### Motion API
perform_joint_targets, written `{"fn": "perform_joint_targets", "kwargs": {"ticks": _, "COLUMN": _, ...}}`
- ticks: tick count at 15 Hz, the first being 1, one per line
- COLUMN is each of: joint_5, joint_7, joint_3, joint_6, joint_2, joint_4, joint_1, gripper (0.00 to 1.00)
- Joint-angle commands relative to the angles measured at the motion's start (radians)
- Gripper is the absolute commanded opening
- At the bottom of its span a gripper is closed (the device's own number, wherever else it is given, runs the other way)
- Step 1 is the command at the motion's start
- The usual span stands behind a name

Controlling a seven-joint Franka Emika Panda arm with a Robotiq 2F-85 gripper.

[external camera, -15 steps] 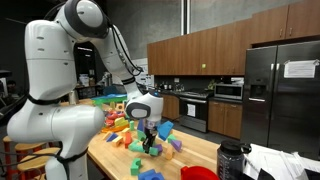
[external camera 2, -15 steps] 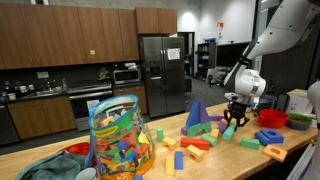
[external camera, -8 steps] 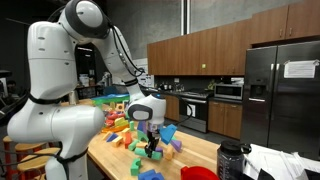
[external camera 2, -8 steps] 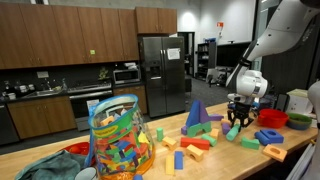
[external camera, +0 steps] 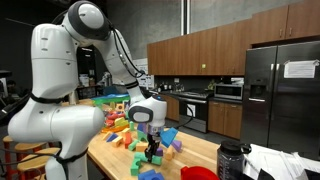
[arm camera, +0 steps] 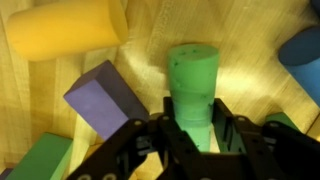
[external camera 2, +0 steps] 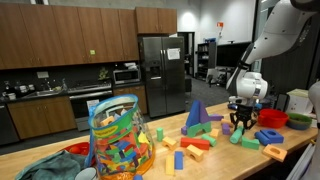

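Observation:
In the wrist view my gripper [arm camera: 196, 118] is shut on a green cylinder [arm camera: 195, 85], which points away from the camera, its flat end just above the wooden table [arm camera: 250, 40]. A purple block [arm camera: 105, 95] lies beside it and a yellow cylinder [arm camera: 65, 28] lies further off. In both exterior views the gripper [external camera: 152, 147] [external camera 2: 240, 127] hangs low over the blocks scattered on the table.
A mesh bag full of blocks [external camera 2: 118, 140] stands on the table, with a blue triangular block [external camera 2: 195, 115] nearby. A red bowl [external camera 2: 273, 119] and a blue ring [external camera 2: 270, 136] lie close to the gripper. A black bottle [external camera: 230, 160] and the red bowl [external camera: 198, 173] sit near the table's end.
The gripper has come down closer to the table and shifted slightly sideways, still holding the green cylinder.

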Motion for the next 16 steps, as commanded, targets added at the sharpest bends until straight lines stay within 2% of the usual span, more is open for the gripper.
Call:
{"fn": "perform_joint_targets", "kwargs": {"ticks": 1, "joint_5": -0.018, "joint_7": 0.000, "joint_3": 0.033, "joint_6": -0.004, "joint_2": 0.006, "joint_4": 0.000, "joint_1": -0.039, "gripper": 0.16}}
{"fn": "perform_joint_targets", "kwargs": {"ticks": 2, "joint_5": -0.040, "joint_7": 0.000, "joint_3": 0.041, "joint_6": -0.016, "joint_2": -0.010, "joint_4": 0.000, "joint_1": -0.050, "gripper": 0.16}}
{"fn": "perform_joint_targets", "kwargs": {"ticks": 3, "joint_5": -0.010, "joint_7": 0.000, "joint_3": 0.023, "joint_6": -0.003, "joint_2": 0.009, "joint_4": 0.000, "joint_1": -0.017, "gripper": 0.41}}
{"fn": "perform_joint_targets", "kwargs": {"ticks": 11, "joint_5": -0.024, "joint_7": 0.000, "joint_3": 0.035, "joint_6": -0.012, "joint_2": 0.009, "joint_4": 0.001, "joint_1": -0.029, "gripper": 0.41}}
{"fn": "perform_joint_targets", "kwargs": {"ticks": 12, "joint_5": -0.024, "joint_7": 0.000, "joint_3": 0.035, "joint_6": -0.012, "joint_2": 0.009, "joint_4": 0.001, "joint_1": -0.029, "gripper": 0.16}}
{"fn": "perform_joint_targets", "kwargs": {"ticks": 16, "joint_5": -0.125, "joint_7": 0.016, "joint_3": -0.016, "joint_6": 0.055, "joint_2": -0.085, "joint_4": -0.019, "joint_1": -0.026, "gripper": 0.16}}
